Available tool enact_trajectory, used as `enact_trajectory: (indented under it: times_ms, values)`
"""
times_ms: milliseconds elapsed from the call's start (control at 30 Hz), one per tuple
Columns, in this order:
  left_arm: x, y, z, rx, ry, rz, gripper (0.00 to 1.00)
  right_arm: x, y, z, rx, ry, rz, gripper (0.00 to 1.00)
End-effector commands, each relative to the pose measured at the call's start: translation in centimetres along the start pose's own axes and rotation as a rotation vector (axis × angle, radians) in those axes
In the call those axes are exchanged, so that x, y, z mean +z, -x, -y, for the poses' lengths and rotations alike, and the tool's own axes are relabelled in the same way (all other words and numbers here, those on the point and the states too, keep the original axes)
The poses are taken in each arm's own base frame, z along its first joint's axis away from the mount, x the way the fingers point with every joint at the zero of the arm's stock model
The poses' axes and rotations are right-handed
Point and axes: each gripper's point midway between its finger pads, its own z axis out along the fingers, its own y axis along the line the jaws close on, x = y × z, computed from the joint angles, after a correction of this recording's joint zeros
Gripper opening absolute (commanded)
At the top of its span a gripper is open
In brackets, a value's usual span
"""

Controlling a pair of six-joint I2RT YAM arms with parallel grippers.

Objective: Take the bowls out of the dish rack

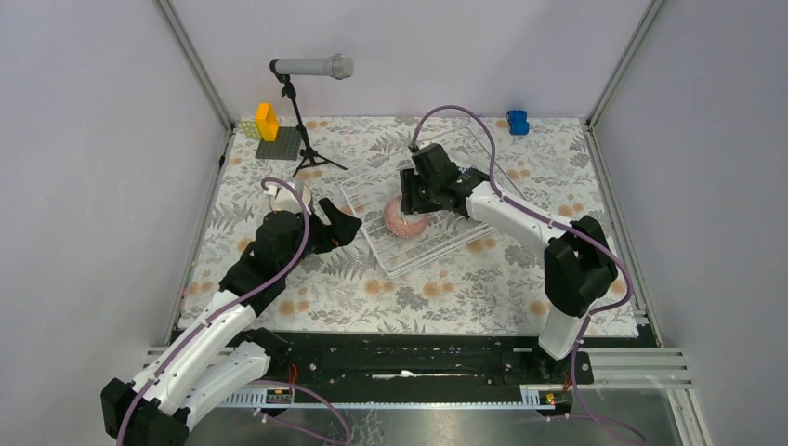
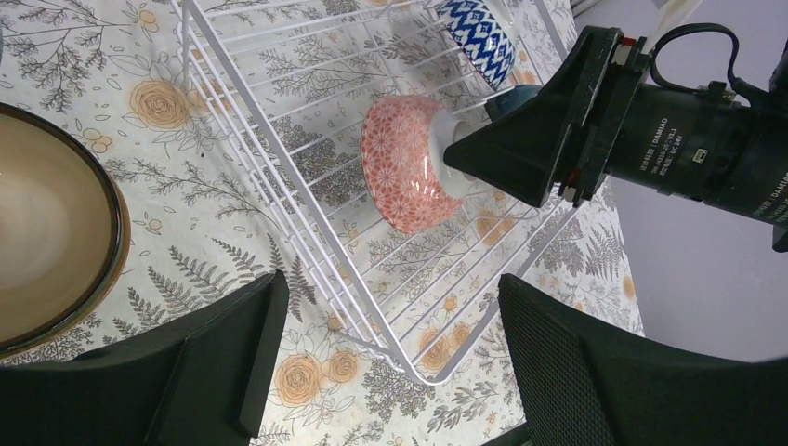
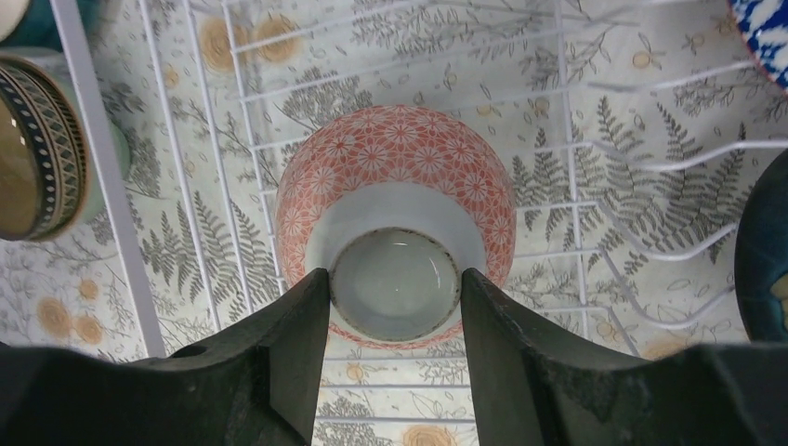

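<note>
The white wire dish rack [image 1: 437,246] lies mid-table. My right gripper [image 3: 395,288] is shut on the white foot ring of the upturned pink bowl [image 3: 395,167], one finger [image 3: 288,353] on each side. That pink bowl [image 2: 400,163] hangs tilted over the rack's floor [image 2: 279,167]. A blue-white zigzag bowl [image 2: 479,37] and a dark teal and gold bowl [image 3: 37,158] stay in the rack. My left gripper [image 2: 390,362] is open and holds nothing, just off the rack's near-left corner. A brown-rimmed bowl [image 2: 46,251] stands on the cloth to its left.
A microphone on a tripod [image 1: 311,67] stands at the back left beside a grey baseplate [image 1: 279,147] carrying a yellow block. A blue block [image 1: 518,121] sits at the back right. The dark teal and gold bowl [image 3: 767,251] is in the rack, to the right of the pink one.
</note>
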Motion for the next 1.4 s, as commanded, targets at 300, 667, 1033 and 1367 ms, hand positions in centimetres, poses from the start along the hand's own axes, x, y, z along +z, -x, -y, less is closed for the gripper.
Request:
enact_trajectory:
  times_ms: [300,667,1033,1367]
  values:
    - [-0.9,1.9,2.1,-0.017,-0.075,0.052,0.88,0.6,-2.1,0.4,-0.115,-0.143,-0.082,0.39]
    - [-0.8,1.8,2.2,-0.016,-0.075,0.048,0.88,-0.3,-0.5,-4.0,-0.06,0.047,-0.031,0.34]
    - [0.2,1.9,4.1,-0.038,-0.149,0.019,0.89,-3.8,2.3,-2.8,0.2,0.294,0.064,0.26]
    - [2.5,2.9,7.9,-0.108,-0.331,-0.062,0.91,-7.6,4.8,-2.1,0.392,0.61,0.135,0.22]
